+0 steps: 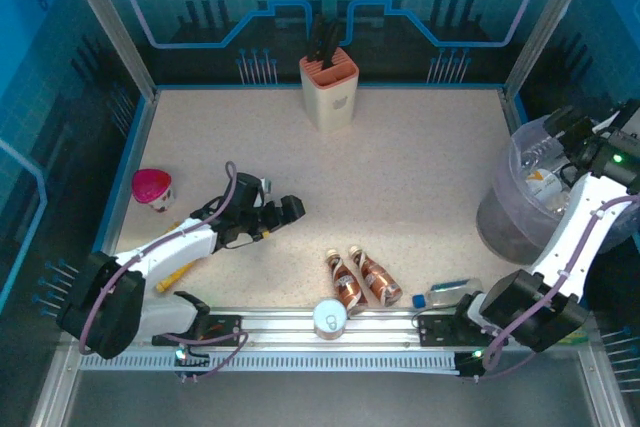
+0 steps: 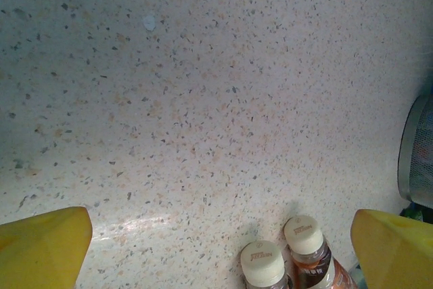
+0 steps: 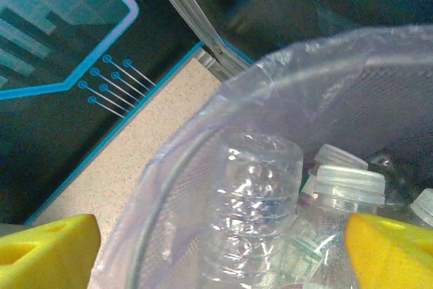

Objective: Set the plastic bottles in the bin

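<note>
Counter: a pale speckled counter [image 1: 400,167] is seen, edged in blue and closed in by teal panelled walls on aluminium posts.
Bin: a large round bin [image 1: 497,219], lined with a translucent lavender bag, is set at the counter's right edge.
Bin contents: clear bottles are heaped inside. A ribbed clear bottle [image 3: 254,194] is seen with its base uppermost, and white-capped bottles [image 3: 348,181] lie just beside it.
Bottles outside the bin: two brown bottles [image 1: 360,278] are laid side by side, touching, left of the bin and nearer the arm bases. A blue-capped clear bottle [image 1: 450,294] is laid between them and the bin.
Other things: a silver can [image 1: 329,318] is stood just beside the brown bottles. A knife block [image 1: 329,87] is placed well apart from the bin, by the back wall. A pink-lidded cup [image 1: 152,188] is placed at the side of the counter opposite the bin.
Right pincer: the right pincer [image 3: 220,252] is held over the bin's mouth, released, its yellow fingers spread wide with nothing gripped.
Left pincer: the left pincer [image 2: 216,252] is released, held well apart from the bin and pointed at the brown bottles' white caps.
Hard to make out: the bottles in the bin cannot be counted through the bag, and their labels are blurred. A yellow object [image 1: 180,272] is partly hidden under the left arm and cannot be identified. The blue-capped clear bottle is partly covered by the right arm's base.
</note>
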Robot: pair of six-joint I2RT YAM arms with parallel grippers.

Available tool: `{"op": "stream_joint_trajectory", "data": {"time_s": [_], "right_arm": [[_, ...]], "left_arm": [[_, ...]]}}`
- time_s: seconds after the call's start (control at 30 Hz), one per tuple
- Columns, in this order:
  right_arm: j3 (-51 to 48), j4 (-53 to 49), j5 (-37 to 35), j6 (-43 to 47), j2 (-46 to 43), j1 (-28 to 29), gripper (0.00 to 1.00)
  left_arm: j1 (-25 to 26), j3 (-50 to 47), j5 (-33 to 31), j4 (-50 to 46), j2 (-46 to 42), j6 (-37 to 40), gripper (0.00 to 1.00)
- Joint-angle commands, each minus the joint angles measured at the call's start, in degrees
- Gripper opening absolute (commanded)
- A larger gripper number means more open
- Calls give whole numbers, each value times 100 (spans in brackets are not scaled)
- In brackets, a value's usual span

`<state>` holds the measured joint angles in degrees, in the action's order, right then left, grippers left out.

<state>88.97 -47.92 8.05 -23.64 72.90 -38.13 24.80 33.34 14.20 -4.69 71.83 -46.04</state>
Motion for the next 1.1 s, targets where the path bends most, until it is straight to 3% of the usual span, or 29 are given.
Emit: {"op": "stream_joint_trajectory", "data": {"time_s": [0.0,0.2,0.4,0.53,0.7,1.0,1.07], "right_arm": [[326,-700,-254,381,9,162,99],[831,-1604,-935,501,-206,889,100],[698,-2586,-2167,188,-715,2852,100],[71,-3254,-2880,-770,-950,4110,100],[-1392,-3881,-2925,-2513,-1152,5394,100],[-4060,-3708,-2503,-4673,-1718,5547,100],[-4099,-3725,-2612,-4941,-1748,5535,100]], "left_arm": [[-52,75,130,101,76,95,99],[-46,59,121,103,69,122,99],[-47,72,176,110,134,104,99],[-43,252,191,-193,138,317,99],[-38,451,152,-507,34,609,99],[-53,757,355,-430,252,779,99],[-54,861,420,-410,380,832,99]]}}
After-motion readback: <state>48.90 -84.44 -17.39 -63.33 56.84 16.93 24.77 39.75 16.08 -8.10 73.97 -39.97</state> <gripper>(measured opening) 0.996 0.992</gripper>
